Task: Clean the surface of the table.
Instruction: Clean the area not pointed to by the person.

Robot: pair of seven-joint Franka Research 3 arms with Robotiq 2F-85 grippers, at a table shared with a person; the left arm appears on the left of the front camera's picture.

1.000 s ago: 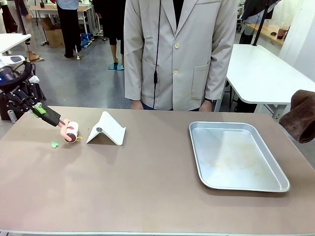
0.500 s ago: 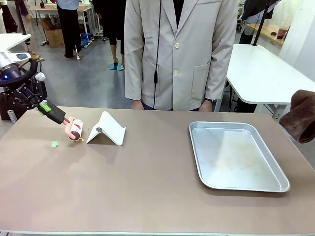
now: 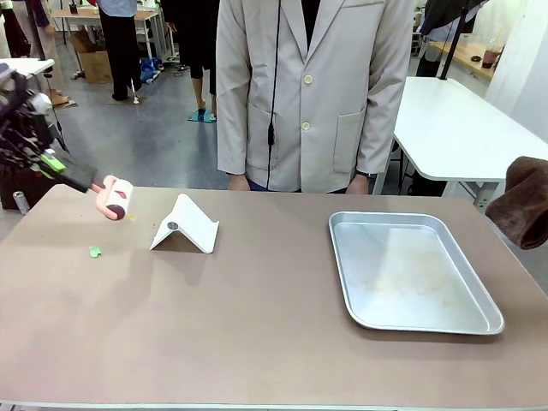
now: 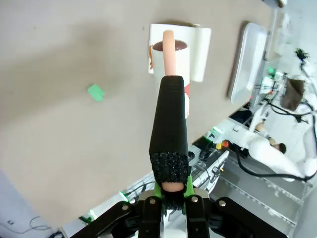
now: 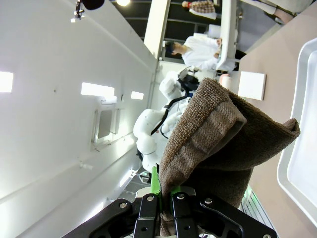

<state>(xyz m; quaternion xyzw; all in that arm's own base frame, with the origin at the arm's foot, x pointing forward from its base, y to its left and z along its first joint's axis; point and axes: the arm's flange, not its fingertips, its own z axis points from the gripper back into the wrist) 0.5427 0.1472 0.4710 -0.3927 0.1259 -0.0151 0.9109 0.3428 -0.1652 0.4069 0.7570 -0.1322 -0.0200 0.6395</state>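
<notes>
Ideally the left pincer (image 4: 171, 194), pinching the lint roller (image 3: 117, 197) by its handle, should press it flat on the desk (image 3: 257, 325) and roll across the green scrap (image 3: 95, 251).

Matt smooth table (image 3: 257, 342), shiny metal tray (image 3: 411, 274) (cloth (image 3: 524, 201) v. nubby)

Left claw (image 3: 51, 161): blurred in the front view, its arm cut off by the picture's left edge. In the left wrist view its fingertips sit behind the black handle (image 4: 169, 124) of the lint roller (image 4: 168, 59), and the roller covers the middle of the white stand (image 4: 202, 49).

Green scrap (image 3: 94, 251) on the table (image 3: 257, 325): too small to identify.

Right claw (image 5: 166, 187): fingers buried in the brown cloth (image 5: 218, 134). The front view's right edge cuts the cloth off.

Tray (image 5: 299, 148): cut off by the right edge of the right wrist view.
</notes>
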